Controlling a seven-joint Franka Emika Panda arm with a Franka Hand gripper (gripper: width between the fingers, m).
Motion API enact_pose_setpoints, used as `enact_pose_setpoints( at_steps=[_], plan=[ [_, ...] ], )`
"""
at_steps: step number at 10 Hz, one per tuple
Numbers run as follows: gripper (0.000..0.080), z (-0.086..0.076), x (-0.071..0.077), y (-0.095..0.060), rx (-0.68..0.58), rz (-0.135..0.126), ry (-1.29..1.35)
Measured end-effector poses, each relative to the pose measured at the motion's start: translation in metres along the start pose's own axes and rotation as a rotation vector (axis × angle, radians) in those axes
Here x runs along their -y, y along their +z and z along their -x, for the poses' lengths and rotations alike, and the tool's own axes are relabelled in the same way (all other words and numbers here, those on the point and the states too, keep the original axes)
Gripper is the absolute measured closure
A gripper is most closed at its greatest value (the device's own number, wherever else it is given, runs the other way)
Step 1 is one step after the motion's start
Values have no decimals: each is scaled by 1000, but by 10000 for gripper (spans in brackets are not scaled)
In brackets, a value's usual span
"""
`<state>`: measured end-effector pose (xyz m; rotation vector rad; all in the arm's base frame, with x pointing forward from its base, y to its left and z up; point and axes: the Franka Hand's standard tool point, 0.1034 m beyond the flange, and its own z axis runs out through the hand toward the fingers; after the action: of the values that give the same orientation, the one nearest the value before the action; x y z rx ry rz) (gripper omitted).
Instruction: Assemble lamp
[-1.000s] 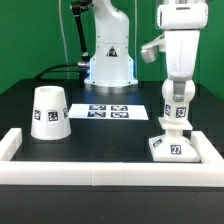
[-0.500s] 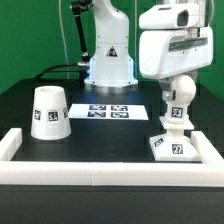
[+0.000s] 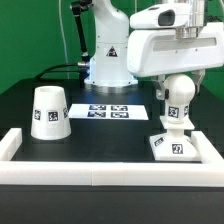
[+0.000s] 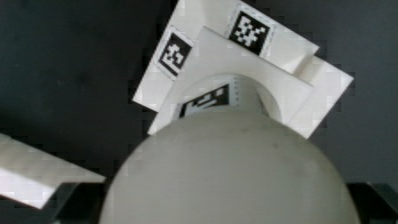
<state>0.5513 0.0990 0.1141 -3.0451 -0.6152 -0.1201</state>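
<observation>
Exterior view: the gripper (image 3: 180, 72) hangs straight above the bulb (image 3: 178, 98). The bulb stands upright with its neck down in the wedge base (image 3: 174, 146), at the exterior view's right. Its long axis is vertical and in line with the gripper. The shade (image 3: 48, 112) stands wide end down, well apart at the exterior view's left, nearer the camera than the marker board (image 3: 108, 111). The jaws are apart.

Wrist view: the camera looks down the bulb's rounded top (image 4: 214, 165), which fills the lower middle of the picture. The tagged base (image 4: 249, 55) lies beyond it. The jaws show here on either side of the bulb.
</observation>
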Motion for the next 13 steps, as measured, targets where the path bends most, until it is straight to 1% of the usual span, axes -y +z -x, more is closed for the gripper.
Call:
enact_pose_setpoints(
  at_steps=[1,3,7,8,9,12,13],
  plan=[
    [220,0,-1,0,0,0,60],
    [220,0,-3,-1,-1,3,308],
    [220,3,0,1,39,8,678],
    [220,2,2,2,51,-6,813],
    [220,2,2,3,59,-14,900],
    [220,2,3,3,60,-23,1069],
    [220,1,3,3,63,-30,1129]
  ],
)
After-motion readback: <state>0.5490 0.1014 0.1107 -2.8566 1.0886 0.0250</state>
